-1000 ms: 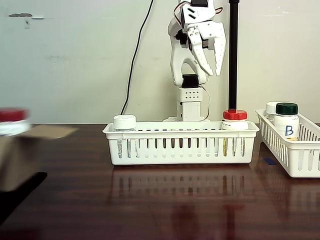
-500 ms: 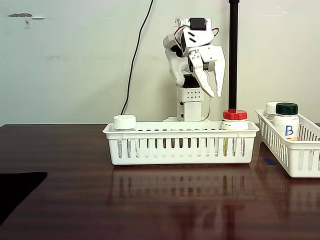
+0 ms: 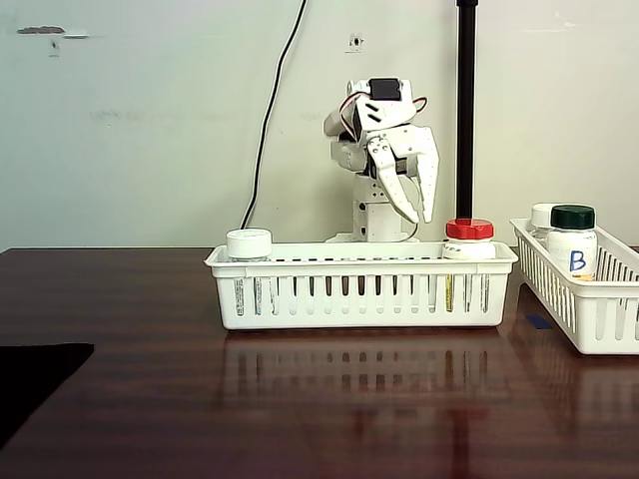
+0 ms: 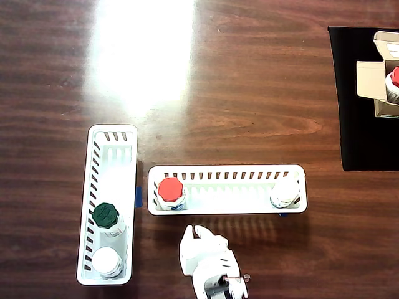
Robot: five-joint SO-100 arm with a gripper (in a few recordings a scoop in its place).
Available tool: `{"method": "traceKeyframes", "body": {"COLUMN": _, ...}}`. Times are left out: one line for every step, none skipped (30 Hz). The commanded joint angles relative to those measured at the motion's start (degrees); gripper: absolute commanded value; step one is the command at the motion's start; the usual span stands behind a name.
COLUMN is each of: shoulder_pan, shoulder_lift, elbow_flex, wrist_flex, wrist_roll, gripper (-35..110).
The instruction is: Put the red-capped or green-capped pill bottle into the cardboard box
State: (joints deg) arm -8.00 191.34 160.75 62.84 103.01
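Hanging above the back edge of the long white basket [image 3: 359, 289], the gripper [image 3: 411, 205] is pointing its two white fingers down with a small gap between the tips, so it's sitting a bit apart and holding nothing. In the fixed view it's hovering just up and left of the pill bottle [image 3: 469, 238], not touching it. That bottle, red cap and all, is standing upright at the right end of the basket in the fixed view; from overhead the same bottle [image 4: 170, 192] is showing at the left end of the basket [image 4: 227, 172], with the gripper [image 4: 190, 235] sitting just outside the near wall, slightly right of it. At the other end of that basket a white-capped bottle [image 3: 249, 243] is standing upright too. Off to the side, a second white basket [image 3: 589, 299] is holding a green-capped bottle [image 3: 572, 239] with a blue B on it, plus another white-capped one [image 3: 542, 219] right behind it. From overhead that second basket [image 4: 112, 140] is lying at a right angle to the first, just beside its bottle end. The cardboard box [image 4: 377, 78] is sitting way over at the top right edge of the overhead view on a black mat [image 4: 358, 124], flaps open, with a red-capped bottle [image 4: 394, 78] already poking out of it. Everything's resting on a dark wood table [image 4: 249, 93] with a big glare patch.
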Motion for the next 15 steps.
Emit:
{"method": "traceKeyframes", "body": {"shoulder_pan": -0.8, "shoulder_lift": 5.6, "elbow_flex": 1.1, "wrist_flex": 2.3, "wrist_roll": 0.0, "gripper": 1}}
{"method": "traceKeyframes", "body": {"shoulder_pan": -0.6, "shoulder_lift": 5.5, "elbow_flex": 1.9, "wrist_flex": 1.8, "wrist_roll": 0.2, "gripper": 1}}
{"method": "traceKeyframes", "body": {"shoulder_pan": -0.4, "shoulder_lift": 5.5, "elbow_flex": 3.4, "wrist_flex": 0.5, "wrist_roll": 0.2, "gripper": 1}}
{"method": "traceKeyframes", "body": {"shoulder_pan": -0.2, "shoulder_lift": 5.5, "elbow_flex": 5.0, "wrist_flex": -1.2, "wrist_roll": -0.2, "gripper": 1}}
{"method": "traceKeyframes", "body": {"shoulder_pan": -0.1, "shoulder_lift": 5.5, "elbow_flex": 6.9, "wrist_flex": -3.1, "wrist_roll": -0.3, "gripper": 1}}
{"method": "traceKeyframes", "body": {"shoulder_pan": 0.0, "shoulder_lift": 5.5, "elbow_flex": 8.9, "wrist_flex": -4.7, "wrist_roll": -0.4, "gripper": 1}}
{"method": "traceKeyframes", "body": {"shoulder_pan": 0.5, "shoulder_lift": 4.4, "elbow_flex": 8.9, "wrist_flex": -4.9, "wrist_roll": -0.2, "gripper": 2}}
{"method": "traceKeyframes", "body": {"shoulder_pan": 0.4, "shoulder_lift": 3.9, "elbow_flex": 8.9, "wrist_flex": -3.5, "wrist_roll": 0.3, "gripper": 2}}
{"method": "traceKeyframes", "body": {"shoulder_pan": -0.2, "shoulder_lift": 4.7, "elbow_flex": 8.9, "wrist_flex": -1.0, "wrist_roll": 0.5, "gripper": 2}}
{"method": "traceKeyframes", "body": {"shoulder_pan": -1.0, "shoulder_lift": 5.6, "elbow_flex": 8.9, "wrist_flex": 1.7, "wrist_roll": 0.5, "gripper": 2}}
{"method": "traceKeyframes", "body": {"shoulder_pan": -2.3, "shoulder_lift": 5.3, "elbow_flex": 8.9, "wrist_flex": 2.6, "wrist_roll": -1.7, "gripper": 2}}
{"method": "traceKeyframes", "body": {"shoulder_pan": -4.0, "shoulder_lift": 5.0, "elbow_flex": 8.9, "wrist_flex": 2.6, "wrist_roll": -5.4, "gripper": 2}}
{"method": "traceKeyframes", "body": {"shoulder_pan": -5.4, "shoulder_lift": 5.0, "elbow_flex": 8.9, "wrist_flex": 2.6, "wrist_roll": -8.6, "gripper": 2}}
{"method": "traceKeyframes", "body": {"shoulder_pan": -6.8, "shoulder_lift": 5.5, "elbow_flex": 8.9, "wrist_flex": 2.6, "wrist_roll": -11.2, "gripper": 2}}
{"method": "traceKeyframes", "body": {"shoulder_pan": -7.8, "shoulder_lift": 5.5, "elbow_flex": 8.9, "wrist_flex": 2.6, "wrist_roll": -10.9, "gripper": 2}}
